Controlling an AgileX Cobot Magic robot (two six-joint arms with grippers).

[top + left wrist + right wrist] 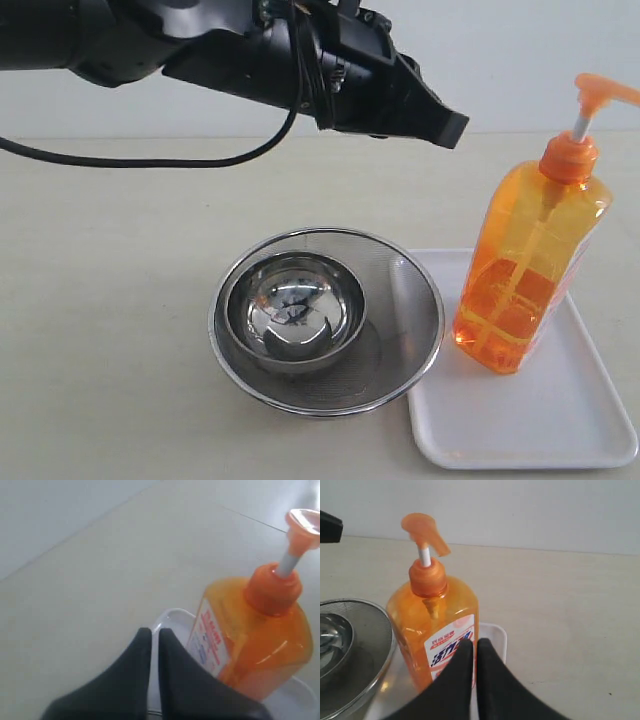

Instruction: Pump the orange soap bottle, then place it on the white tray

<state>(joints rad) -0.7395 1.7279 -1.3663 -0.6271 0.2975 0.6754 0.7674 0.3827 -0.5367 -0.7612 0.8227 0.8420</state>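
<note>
Left gripper [450, 125]: aloft, fingers pressed together, empty. 
Steel strainer [405, 290]: centre, holds a bowl [295, 310]. 
Orange soap bottle [525, 270]: standing on white tray [560, 420], left part, beside the strainer. 
Right gripper [471, 642]: pinched closed, empty, near the label. 
Risk: an off-centre press on the pump likely tips the tall bottle.

Just beyond the right jaws, a white label [451, 647] on the orange soap bottle [427, 610] bears red and blue Chinese characters, unreadably blurred.

Translucent orange soap bottle [520, 290] (label white-red); white tray [540, 430] plain; strainer [405, 300] silver, fine mesh.
</note>
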